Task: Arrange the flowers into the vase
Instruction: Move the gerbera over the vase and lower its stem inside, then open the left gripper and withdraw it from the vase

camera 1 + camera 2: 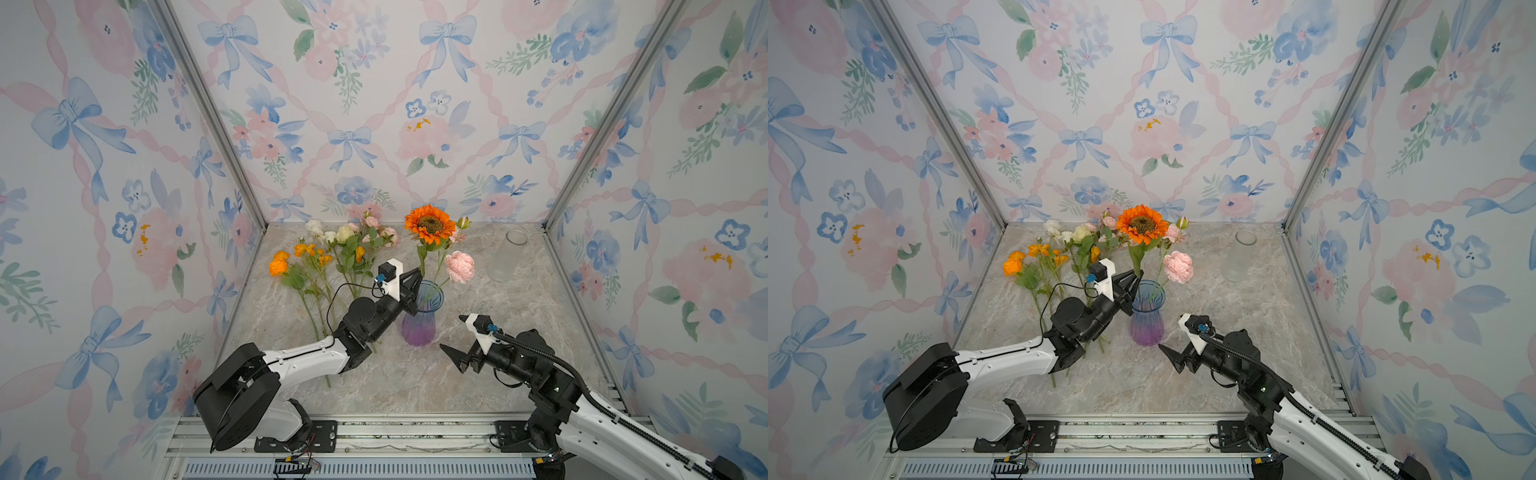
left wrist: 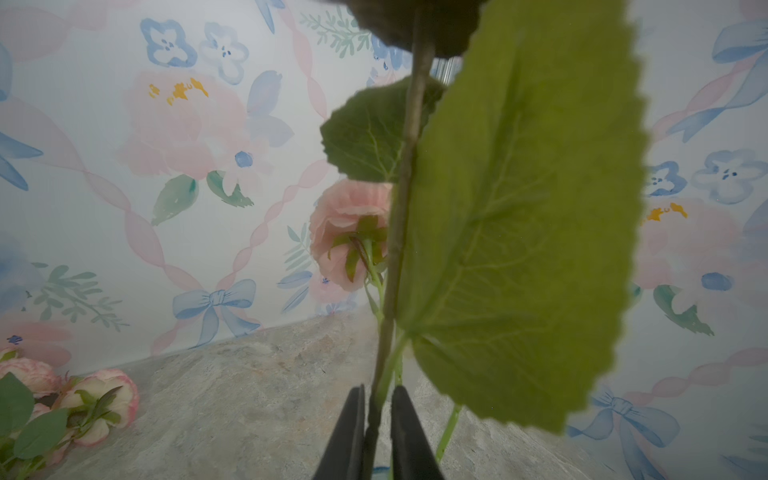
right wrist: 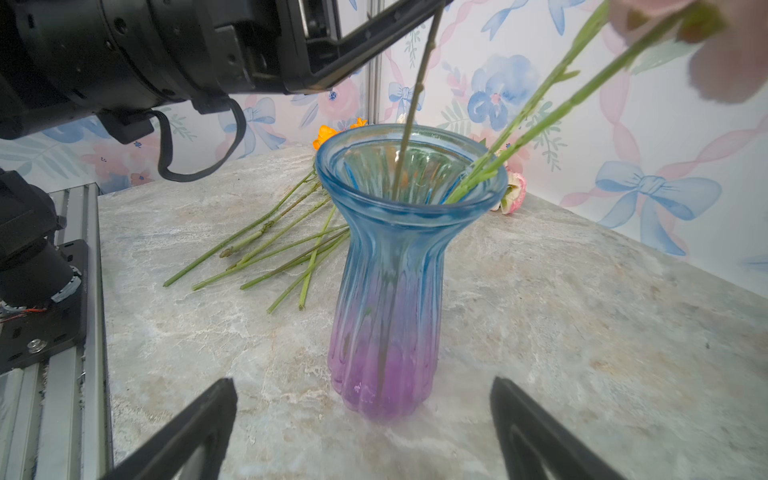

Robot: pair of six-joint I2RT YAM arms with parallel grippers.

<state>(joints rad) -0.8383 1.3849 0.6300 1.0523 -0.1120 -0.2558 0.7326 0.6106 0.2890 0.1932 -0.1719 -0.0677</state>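
The blue-to-purple ribbed glass vase (image 1: pixel 419 320) (image 1: pixel 1147 320) (image 3: pixel 390 270) stands mid-table. It holds an orange sunflower (image 1: pixel 430 224) (image 1: pixel 1141 224) and a pink ruffled flower (image 1: pixel 460 266) (image 2: pixel 349 232). My left gripper (image 1: pixel 417 286) (image 1: pixel 1136 286) (image 2: pixel 378 392) hovers over the vase's rim, its jaws narrowly open around the sunflower's stem (image 2: pixel 399 232) (image 3: pixel 415 104), with a thin gap beside the stem. A big green leaf (image 2: pixel 519 216) fills much of the left wrist view. My right gripper (image 1: pixel 455 357) (image 1: pixel 1173 357) (image 3: pixel 363 386) is wide open and empty, just in front of the vase's base.
More flowers (image 1: pixel 328 257) (image 1: pixel 1059 257), orange, white, cream and pink, lie on the marble table (image 1: pixel 415 390) left of the vase, stems (image 3: pixel 270 249) pointing toward the front. A clear glass jar (image 1: pixel 509 257) (image 1: pixel 1239 257) stands at the back right. Wallpapered walls enclose three sides.
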